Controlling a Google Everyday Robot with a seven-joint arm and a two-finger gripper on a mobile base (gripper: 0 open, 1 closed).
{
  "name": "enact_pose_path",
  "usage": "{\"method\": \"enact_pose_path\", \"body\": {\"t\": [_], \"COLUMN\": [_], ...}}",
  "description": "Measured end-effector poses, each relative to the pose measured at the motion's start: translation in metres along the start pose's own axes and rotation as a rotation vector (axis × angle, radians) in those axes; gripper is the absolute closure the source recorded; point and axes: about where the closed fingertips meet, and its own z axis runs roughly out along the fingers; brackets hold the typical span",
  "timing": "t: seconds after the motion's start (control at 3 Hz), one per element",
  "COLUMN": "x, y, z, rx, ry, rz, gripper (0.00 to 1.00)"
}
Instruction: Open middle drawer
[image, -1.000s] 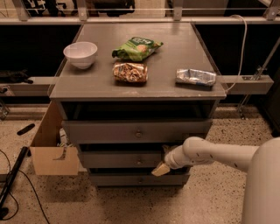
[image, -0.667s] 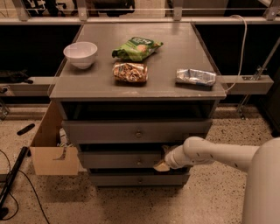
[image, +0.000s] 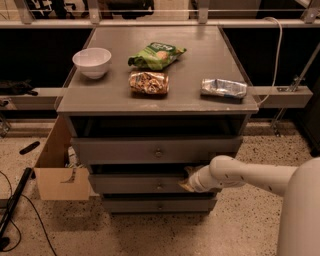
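Cam view: gripper (image: 188, 179) sat at top edge of middle drawer (image: 130, 184), just R of its knob (image: 159, 186); grip state not discernible. Drawer lay btwn top drawer (image: 120, 150) and bottom drawer (image: 150, 205) of cabinet.

A Google Everyday Robot's gripper (image: 188, 180), a small tan tip, sits at the upper edge of the middle drawer (image: 130, 184), just right of its knob (image: 159, 186). Directly behind the gripper, a short off-white wrist (image: 201, 178) widens into a smooth, rounded joint housing (image: 223, 170) dotted with small dark specks. Behind that runs a plain cream tubular arm (image: 265, 179). It meets a broad, pale cylindrical body section (image: 301, 215) at the lower right.
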Motion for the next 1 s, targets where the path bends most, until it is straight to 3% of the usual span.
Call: {"method": "enact_pose_path", "body": {"t": [1.0], "x": [0.000], "y": [0.012], "z": [-0.019], "rx": [-0.028], "ry": [0.009], "rz": [0.001], "gripper": [1.00]}}
